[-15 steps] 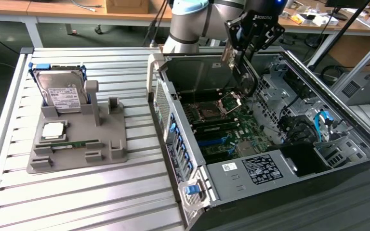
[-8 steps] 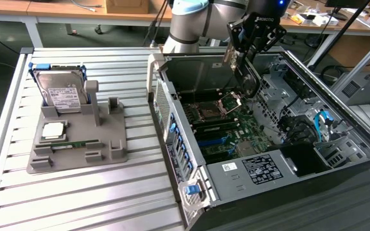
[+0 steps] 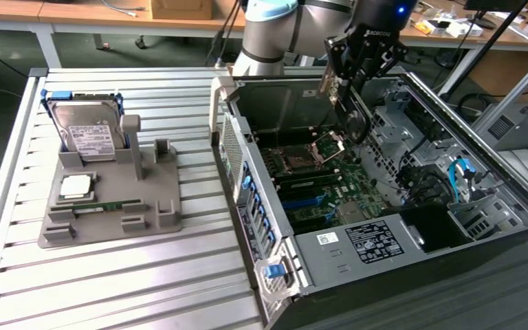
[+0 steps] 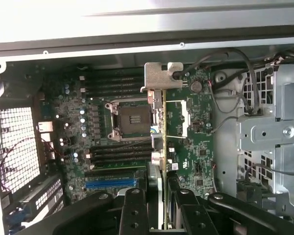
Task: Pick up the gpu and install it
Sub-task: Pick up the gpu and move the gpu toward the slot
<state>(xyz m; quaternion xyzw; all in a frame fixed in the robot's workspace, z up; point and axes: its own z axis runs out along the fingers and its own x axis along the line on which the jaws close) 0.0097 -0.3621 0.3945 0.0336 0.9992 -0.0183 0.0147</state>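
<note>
Place: we take this for a robotics lab or electronics workshop.
Work surface: we see a slatted metal table [image 3: 126, 282], bench gear and not home furniture.
On it: an open computer case [image 3: 356, 247] with its circuit board [image 4: 73, 127] bare, and a grey plastic holder [image 3: 154, 199] carrying loose computer parts.
Machine: a robot arm [image 3: 273, 34] rises at the table's far edge.
Background: we note long wooden benches [image 3: 99, 12], a cardboard box [image 3: 181, 7], and a metal frame [image 3: 519, 96] at the exterior view's right.
</note>
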